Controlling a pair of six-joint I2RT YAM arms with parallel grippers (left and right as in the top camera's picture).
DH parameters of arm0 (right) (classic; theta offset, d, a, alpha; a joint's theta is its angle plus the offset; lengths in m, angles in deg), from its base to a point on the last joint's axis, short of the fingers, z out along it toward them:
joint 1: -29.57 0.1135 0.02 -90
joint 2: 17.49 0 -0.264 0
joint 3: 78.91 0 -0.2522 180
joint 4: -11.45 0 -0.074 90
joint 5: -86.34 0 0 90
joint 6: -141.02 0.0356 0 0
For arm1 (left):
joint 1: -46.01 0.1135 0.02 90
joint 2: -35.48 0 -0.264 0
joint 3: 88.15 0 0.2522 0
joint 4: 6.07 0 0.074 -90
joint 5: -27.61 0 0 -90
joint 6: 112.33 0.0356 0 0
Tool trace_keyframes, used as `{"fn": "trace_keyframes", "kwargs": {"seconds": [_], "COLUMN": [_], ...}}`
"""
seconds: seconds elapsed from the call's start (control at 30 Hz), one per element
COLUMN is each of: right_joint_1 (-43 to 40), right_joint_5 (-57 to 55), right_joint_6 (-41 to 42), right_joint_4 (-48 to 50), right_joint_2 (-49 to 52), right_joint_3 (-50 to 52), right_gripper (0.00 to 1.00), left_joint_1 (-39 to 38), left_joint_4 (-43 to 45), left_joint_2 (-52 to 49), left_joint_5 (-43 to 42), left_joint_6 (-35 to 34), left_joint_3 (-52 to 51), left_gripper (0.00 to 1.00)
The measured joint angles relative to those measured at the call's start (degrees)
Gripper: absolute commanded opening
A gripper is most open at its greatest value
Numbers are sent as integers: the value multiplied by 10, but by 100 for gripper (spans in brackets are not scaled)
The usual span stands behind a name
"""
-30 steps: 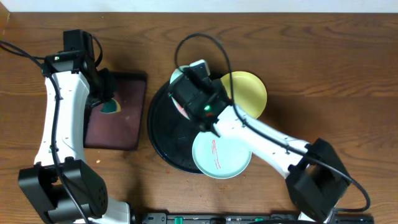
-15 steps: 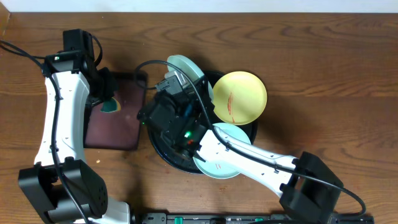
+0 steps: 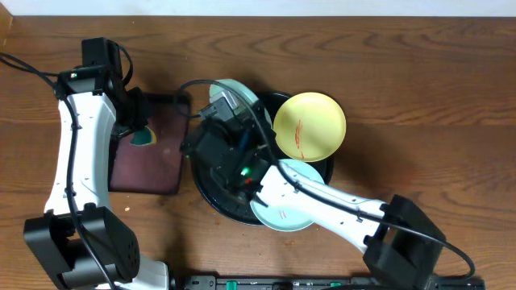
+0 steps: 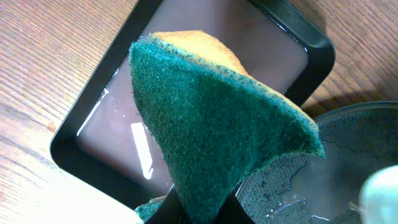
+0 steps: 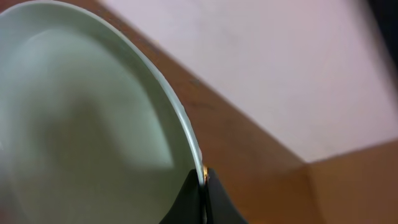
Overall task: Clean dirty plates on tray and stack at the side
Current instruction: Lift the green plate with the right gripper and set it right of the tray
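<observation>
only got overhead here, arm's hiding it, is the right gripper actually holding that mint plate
Observer: Yes. The right wrist view shows the right gripper pinching the mint plate by its rim.
Operator: any smear on the face it sees
Observer: None visible there, though that view is blurred.
Operator: and the left, what's it got
Observer: In the left wrist view the left gripper holds a sponge, green face to the camera, yellow backing, above the wet dark-red tray.

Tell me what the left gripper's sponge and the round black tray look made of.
The sponge looks like soft yellow foam under a green fibrous scouring layer, bending where pinched. The black tray seems hard plastic, glossy, with wet glints.
</observation>
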Motion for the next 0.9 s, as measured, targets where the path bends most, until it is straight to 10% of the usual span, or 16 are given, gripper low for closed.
{"fn": "trace_keyframes", "kwargs": {"seconds": [0.6,0.9], "right_joint_1": [-363,-591], "right_joint_5": [608,704], "right_joint_6": [123,152], "right_joint_4": [-164,-280], "right_joint_2": [-191,-212], "right_joint_3": [0,0], "right_gripper": [1,1], "left_joint_1": [0,0], "left_joint_4": [-9,-9], "left_joint_2": [0,0], "left_joint_5": [0,0], "left_joint_6": [0,0], "left_joint_3": [-1,-1], "left_gripper": [7,7]}}
